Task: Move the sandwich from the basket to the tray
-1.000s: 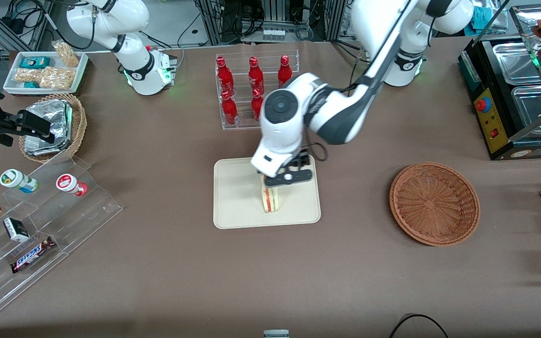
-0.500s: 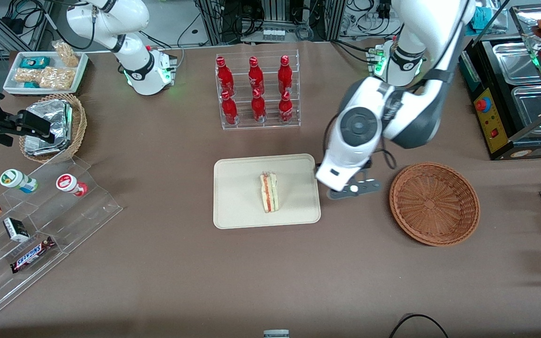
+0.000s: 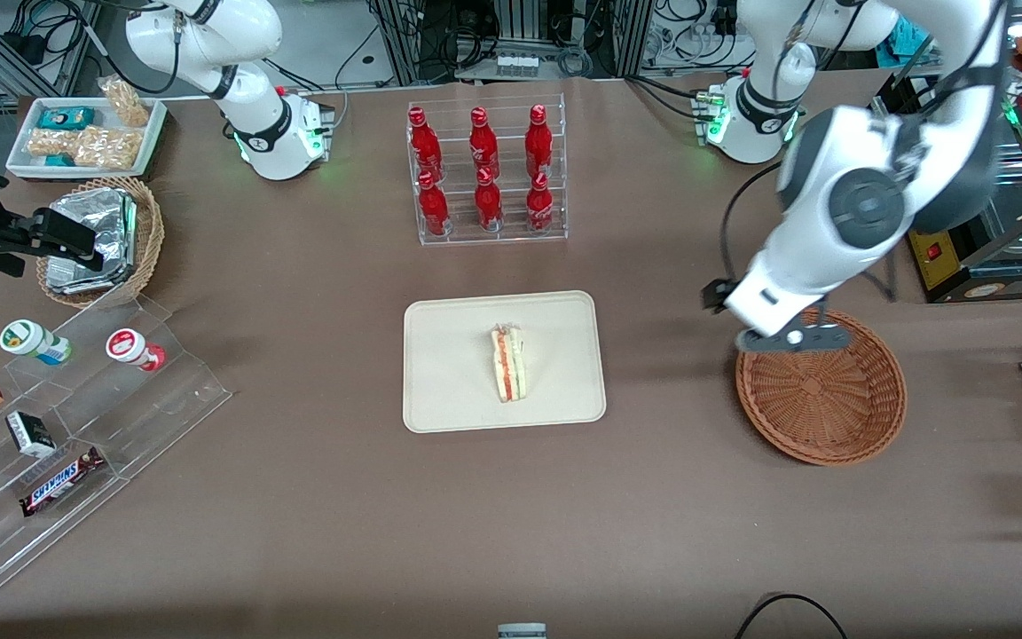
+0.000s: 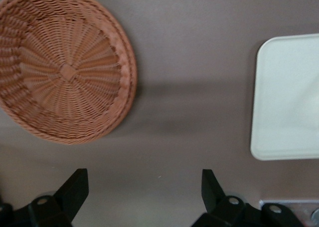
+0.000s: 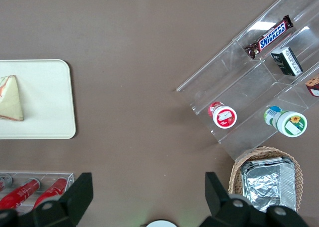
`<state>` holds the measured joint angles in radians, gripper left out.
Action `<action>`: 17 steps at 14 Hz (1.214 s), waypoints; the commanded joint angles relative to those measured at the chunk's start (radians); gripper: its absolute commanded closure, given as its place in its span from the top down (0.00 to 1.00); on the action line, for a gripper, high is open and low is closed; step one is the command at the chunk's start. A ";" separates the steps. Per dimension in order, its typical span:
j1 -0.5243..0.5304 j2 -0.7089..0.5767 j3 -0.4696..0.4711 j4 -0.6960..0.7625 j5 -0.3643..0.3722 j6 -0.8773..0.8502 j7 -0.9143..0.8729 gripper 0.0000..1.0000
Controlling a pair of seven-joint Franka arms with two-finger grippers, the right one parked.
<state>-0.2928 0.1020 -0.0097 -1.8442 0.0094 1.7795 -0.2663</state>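
— What has been moved since a second ago?
— Away from the tray (image 3: pixel 440 390) the gripper (image 3: pixel 792 338) has been carried; half a second ago it was seen between tray and basket (image 3: pixel 866 417), and it is now held above the basket's rim, at the part farther from the front camera.
— How are the jaws set?
— They are spread wide apart in the left wrist view (image 4: pixel 143 193), and nothing is held between them; only bare desk (image 3: pixel 511 532) is seen in the gap.
— Where is the sandwich found?
— The sandwich (image 3: pixel 508 362) is left lying on the tray, near its middle, with the red-orange and green filling layers turned up toward the camera. It is touched by nothing but the tray. Its position is unchanged from half a second ago.
— And the basket?
— It is seen well apart from the tray, toward the working arm's end of the desk. Nothing is seen inside it in the wrist view (image 4: pixel 65 67), where a corner of the tray (image 4: pixel 284 102) is also caught.
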 commanded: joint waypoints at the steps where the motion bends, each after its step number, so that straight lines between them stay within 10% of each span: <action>1: 0.101 -0.083 -0.018 -0.029 0.000 -0.084 0.148 1.00; 7: 0.302 -0.188 -0.115 -0.013 0.006 -0.140 0.294 1.00; 17: 0.297 -0.159 -0.004 0.169 -0.006 -0.143 0.291 1.00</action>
<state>0.0061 -0.0846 -0.0166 -1.7328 0.0090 1.6551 0.0168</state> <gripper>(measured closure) 0.000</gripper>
